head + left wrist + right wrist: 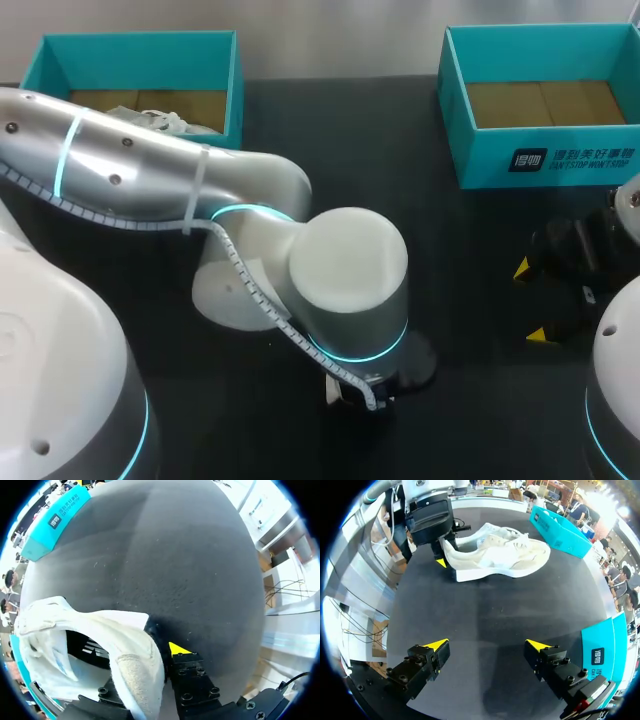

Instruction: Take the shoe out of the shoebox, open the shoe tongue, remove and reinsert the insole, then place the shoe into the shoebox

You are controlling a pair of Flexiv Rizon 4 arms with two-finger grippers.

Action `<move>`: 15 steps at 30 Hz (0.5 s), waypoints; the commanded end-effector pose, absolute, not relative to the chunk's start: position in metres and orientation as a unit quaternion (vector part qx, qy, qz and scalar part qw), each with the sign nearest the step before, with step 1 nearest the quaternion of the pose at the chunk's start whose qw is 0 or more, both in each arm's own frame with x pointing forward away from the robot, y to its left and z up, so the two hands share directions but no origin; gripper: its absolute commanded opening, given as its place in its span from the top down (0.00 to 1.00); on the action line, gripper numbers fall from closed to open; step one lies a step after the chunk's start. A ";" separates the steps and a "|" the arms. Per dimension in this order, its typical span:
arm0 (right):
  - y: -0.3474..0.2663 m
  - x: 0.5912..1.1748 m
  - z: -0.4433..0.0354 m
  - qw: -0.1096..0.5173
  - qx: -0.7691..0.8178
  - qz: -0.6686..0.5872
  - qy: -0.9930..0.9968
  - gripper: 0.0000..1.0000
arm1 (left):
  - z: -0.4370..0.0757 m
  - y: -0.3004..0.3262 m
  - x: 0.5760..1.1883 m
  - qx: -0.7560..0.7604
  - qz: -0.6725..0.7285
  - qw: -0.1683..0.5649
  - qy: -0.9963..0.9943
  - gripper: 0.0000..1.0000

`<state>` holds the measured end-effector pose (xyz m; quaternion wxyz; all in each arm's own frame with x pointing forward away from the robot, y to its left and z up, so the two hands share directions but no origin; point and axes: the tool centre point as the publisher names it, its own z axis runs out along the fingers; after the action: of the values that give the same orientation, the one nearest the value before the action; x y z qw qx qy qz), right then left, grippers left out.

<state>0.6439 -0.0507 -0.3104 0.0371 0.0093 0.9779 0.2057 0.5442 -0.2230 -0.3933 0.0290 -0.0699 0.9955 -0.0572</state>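
L gripper (441,556) is clamped on the heel of the white shoe (502,555), which sits sole-down on the black table (485,610), outside the teal box (560,530). R gripper (487,646) hangs wide open (nothing in it) above the tabletop.

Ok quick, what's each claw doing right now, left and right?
Left claw: closed on the heel of the white shoe.
Right claw: open, holding nothing.
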 end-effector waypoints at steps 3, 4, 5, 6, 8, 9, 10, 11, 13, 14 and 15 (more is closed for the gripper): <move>-0.050 0.643 -0.310 0.038 0.010 0.204 0.978 0.00 | -0.362 -0.206 0.557 -0.068 -0.063 0.015 0.996 1.00; -0.050 0.643 -0.310 0.038 0.010 0.204 0.978 0.00 | -0.356 -0.203 0.560 -0.064 -0.065 0.011 0.996 1.00; -0.050 0.643 -0.310 0.038 0.010 0.204 0.978 0.00 | -0.350 -0.201 0.563 -0.059 -0.064 0.007 0.996 1.00; -0.050 0.643 -0.310 0.038 0.010 0.204 0.978 0.00 | -0.342 -0.198 0.567 -0.058 -0.063 0.011 0.996 1.00; -0.050 0.643 -0.310 0.038 0.010 0.204 0.978 0.00 | -0.329 -0.192 0.574 -0.048 -0.060 0.008 0.997 1.00; -0.050 0.643 -0.310 0.038 0.010 0.204 0.978 0.00 | -0.321 -0.188 0.578 -0.048 -0.061 0.009 0.997 1.00; -0.050 0.643 -0.310 0.038 0.010 0.204 0.978 0.00 | -0.314 -0.185 0.582 -0.041 -0.061 0.007 0.997 1.00; -0.050 0.643 -0.310 0.038 0.010 0.204 0.978 0.00 | -0.308 -0.182 0.586 -0.034 -0.058 0.000 0.998 1.00; -0.050 0.643 -0.310 0.038 0.010 0.204 0.978 0.00 | -0.296 -0.177 0.597 -0.028 -0.054 -0.001 0.998 1.00; -0.050 0.643 -0.310 0.038 0.010 0.204 0.978 0.00 | -0.290 -0.174 0.602 -0.025 -0.054 -0.005 0.998 1.00; -0.050 0.643 -0.310 0.038 0.010 0.204 0.978 0.00 | -0.284 -0.170 0.607 -0.027 -0.054 -0.004 0.998 1.00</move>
<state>0.6439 -0.0507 -0.3104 0.0371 0.0093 0.9779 0.2057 0.5914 -0.2000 -0.3384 0.0078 -0.0275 0.9987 -0.0427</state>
